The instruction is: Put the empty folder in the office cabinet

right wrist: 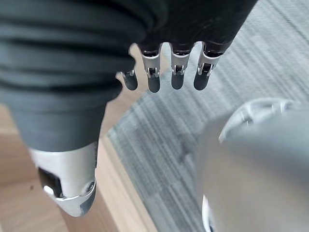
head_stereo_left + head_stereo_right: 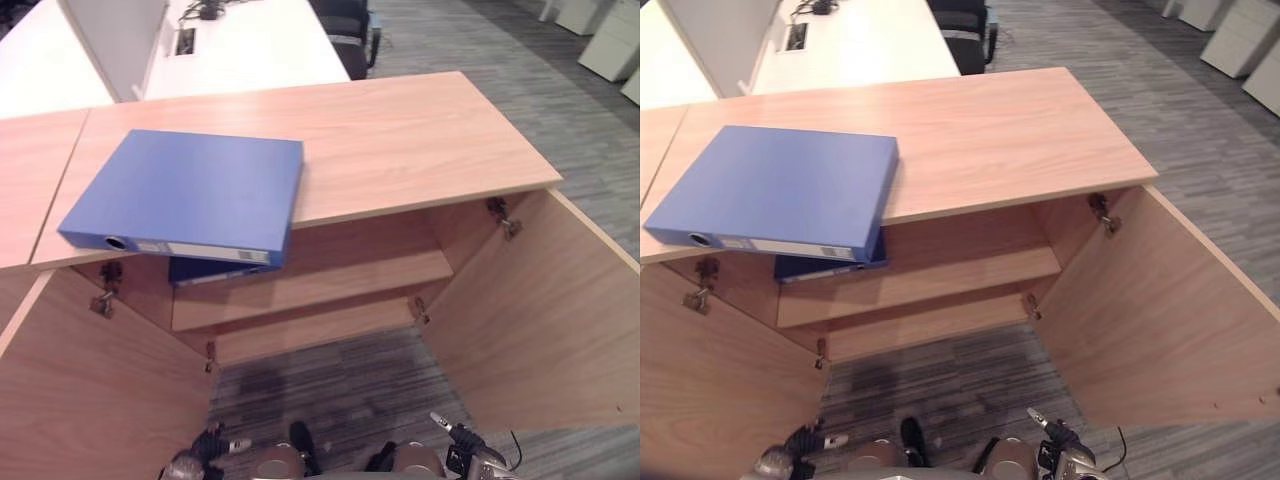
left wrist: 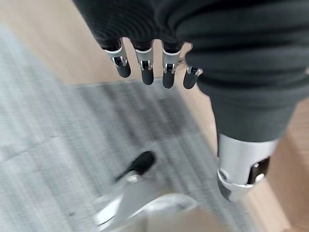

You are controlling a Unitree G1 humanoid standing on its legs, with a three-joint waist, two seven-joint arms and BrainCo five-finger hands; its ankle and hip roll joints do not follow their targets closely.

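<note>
Blue folder [image 2: 185, 195] flat on cabinet top [image 2: 400, 140], overhanging front edge

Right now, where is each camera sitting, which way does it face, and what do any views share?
Left eye view: on the head, looking down at the blue folder overhanging the cabinet top, doors open.
Right eye view: beside it, sharing that scene, with a second blue folder on the shelf.
Left wrist view: along the left hand, fingers straight, toward grey carpet.
Right wrist view: along the right hand, fingers straight, toward carpet.
</note>
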